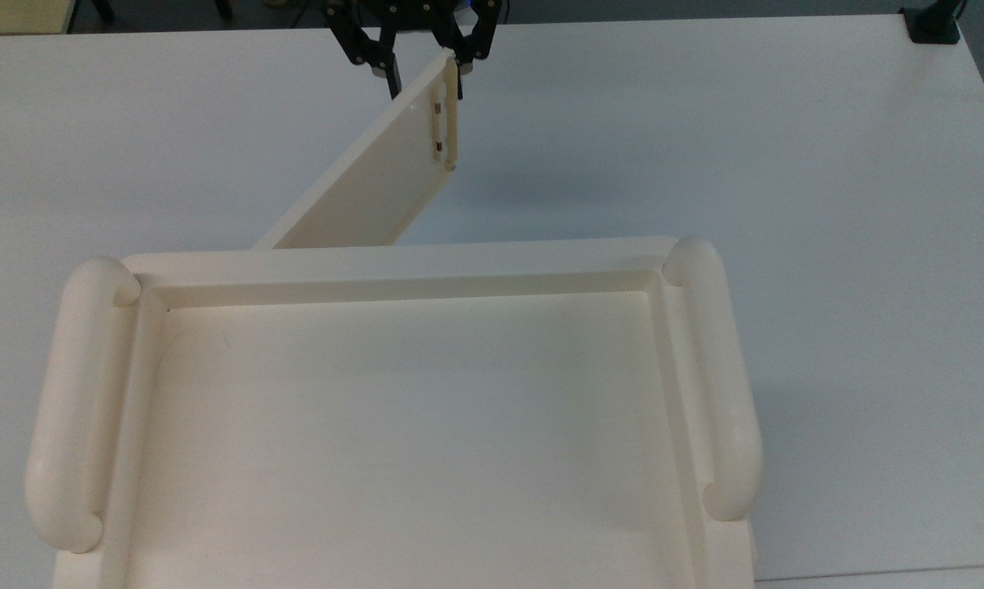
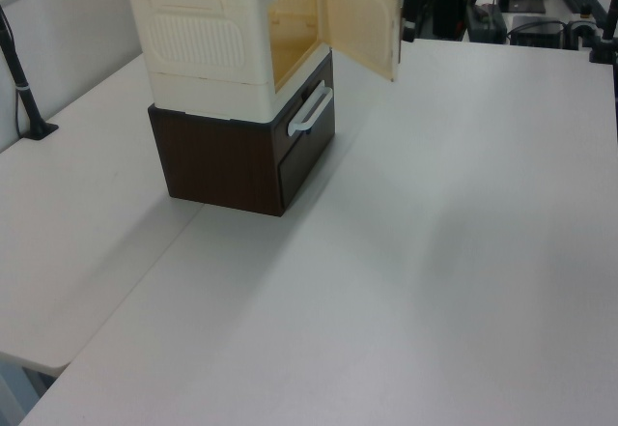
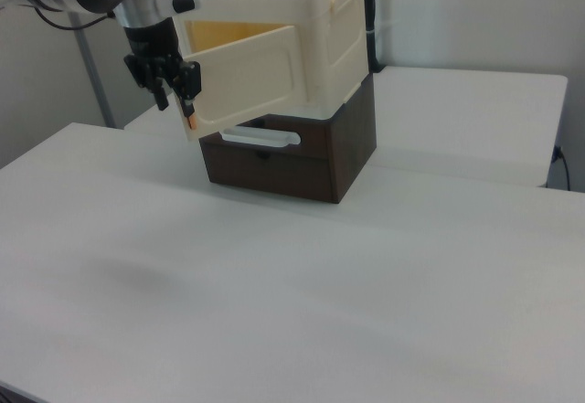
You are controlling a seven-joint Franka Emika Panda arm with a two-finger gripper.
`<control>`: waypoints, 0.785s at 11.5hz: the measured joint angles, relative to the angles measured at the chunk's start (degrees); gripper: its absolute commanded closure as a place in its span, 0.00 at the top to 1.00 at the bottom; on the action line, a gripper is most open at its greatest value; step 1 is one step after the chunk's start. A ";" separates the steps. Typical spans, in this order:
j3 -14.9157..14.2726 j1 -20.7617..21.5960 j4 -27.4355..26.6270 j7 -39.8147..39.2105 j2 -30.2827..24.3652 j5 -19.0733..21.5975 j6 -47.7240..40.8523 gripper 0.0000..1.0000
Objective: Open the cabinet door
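The cream cabinet door stands swung wide open, angling away from the cabinet toward the top view's upper middle. Its slim bar handle and two small metal fasteners run along the free edge. My black gripper sits at that free edge, open, one finger on each side of the door's edge and handle. In the left view the door shows its yellowish inner face, with the gripper just behind its outer edge. In the right view the gripper hangs at the door's left end.
The cream cabinet with its recessed top and tube rails sits on a dark brown drawer unit with a white handle. White table spreads all around. A black clamp sits at a far corner.
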 measured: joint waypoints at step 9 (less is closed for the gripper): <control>-0.02 -5.84 -2.88 -1.33 -7.10 -0.31 -14.76 1.00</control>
